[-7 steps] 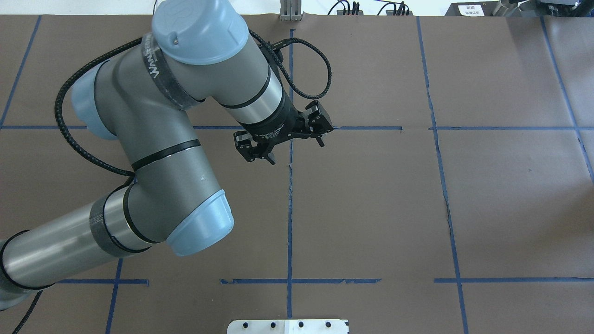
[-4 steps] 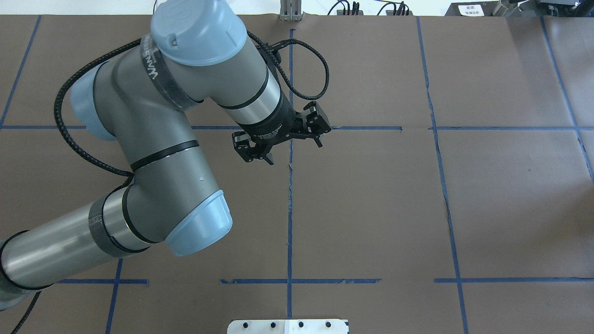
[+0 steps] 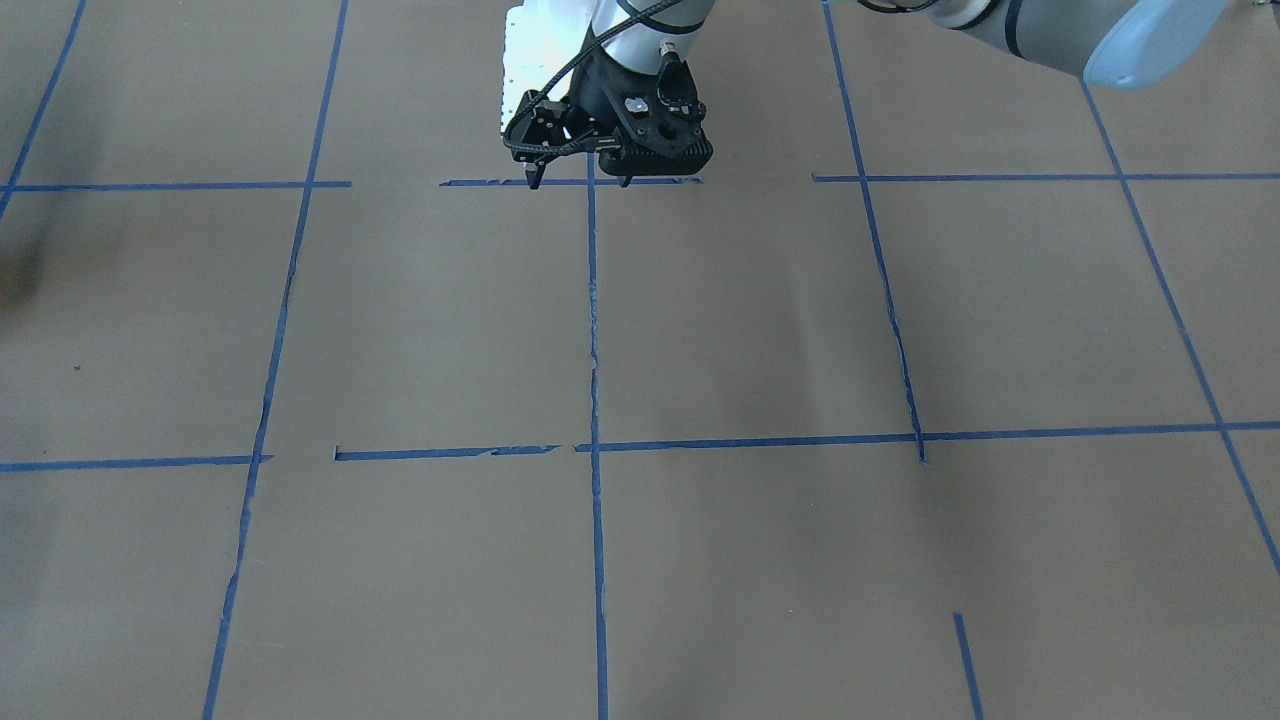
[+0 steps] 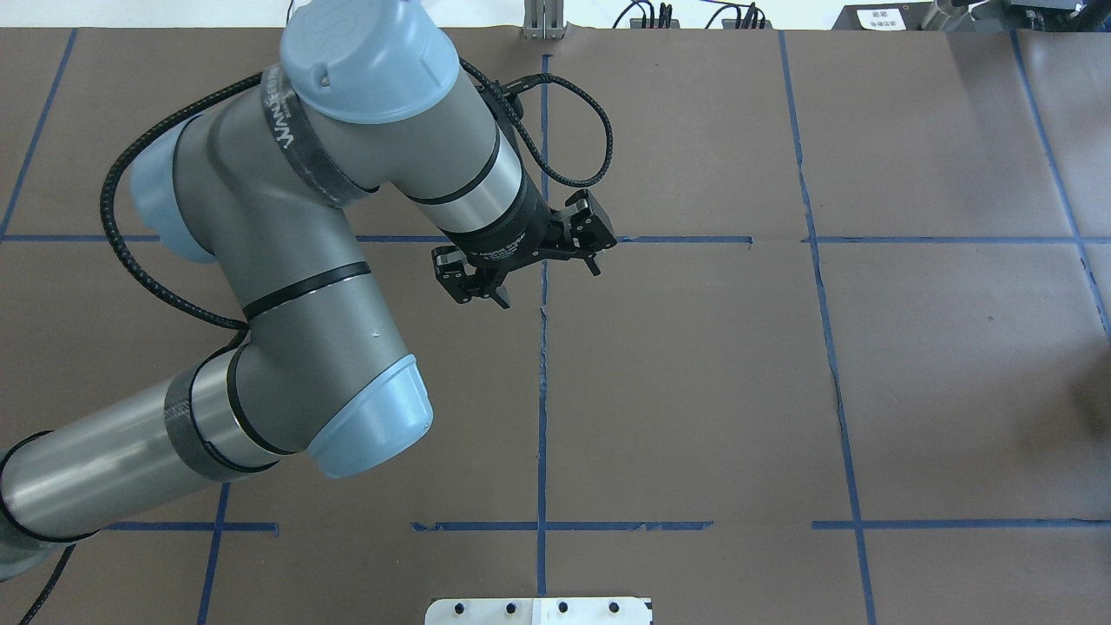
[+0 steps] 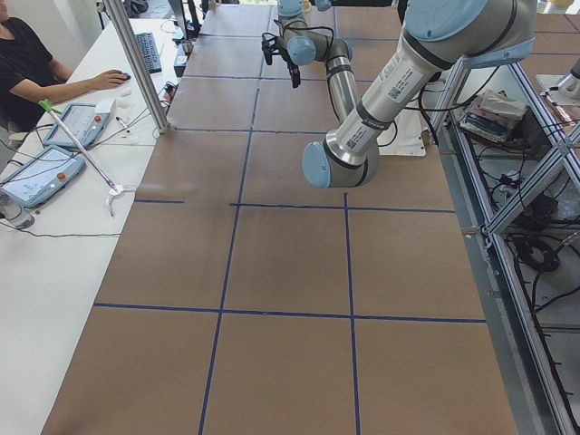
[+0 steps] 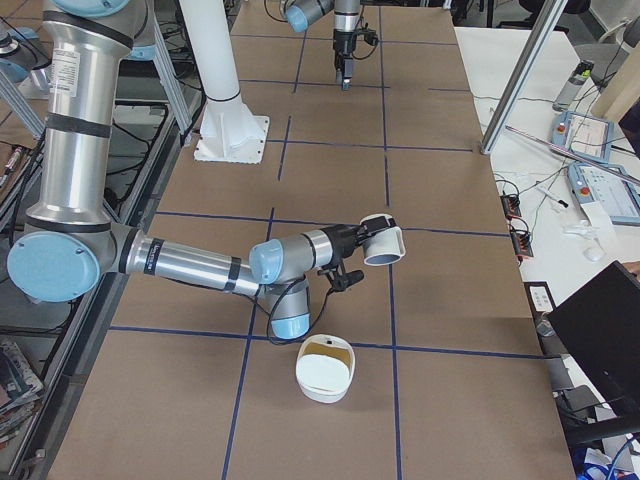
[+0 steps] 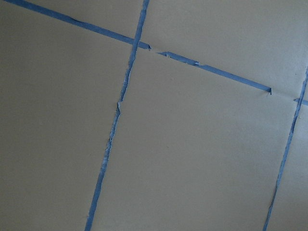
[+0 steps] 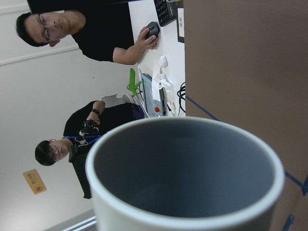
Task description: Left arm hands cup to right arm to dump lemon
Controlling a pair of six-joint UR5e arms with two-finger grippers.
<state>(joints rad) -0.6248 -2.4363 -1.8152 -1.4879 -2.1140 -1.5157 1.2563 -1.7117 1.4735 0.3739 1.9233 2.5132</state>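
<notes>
In the exterior right view the white cup (image 6: 386, 243) hangs on its side above the table at the end of my right gripper (image 6: 360, 238); I cannot tell how the fingers stand. The lower middle of the right wrist view is filled by the cup (image 8: 183, 163), and its grey inside shows nothing in it. Just below stands a white bowl (image 6: 325, 388) with a yellowish patch inside; I cannot tell whether that is the lemon. My left gripper (image 4: 547, 284) hovers open and empty over the table's middle line, also seen as the left gripper (image 3: 578, 182) from the front.
Blue tape lines (image 4: 542, 391) divide the brown table cover. A white arm pedestal (image 6: 225, 110) and a metal post (image 6: 520, 70) stand near the table. A person (image 5: 27, 63) sits at the side desk with a keyboard and pendants.
My left gripper has stayed in place, still open. A faint shadow has come in at the table's right edge.
</notes>
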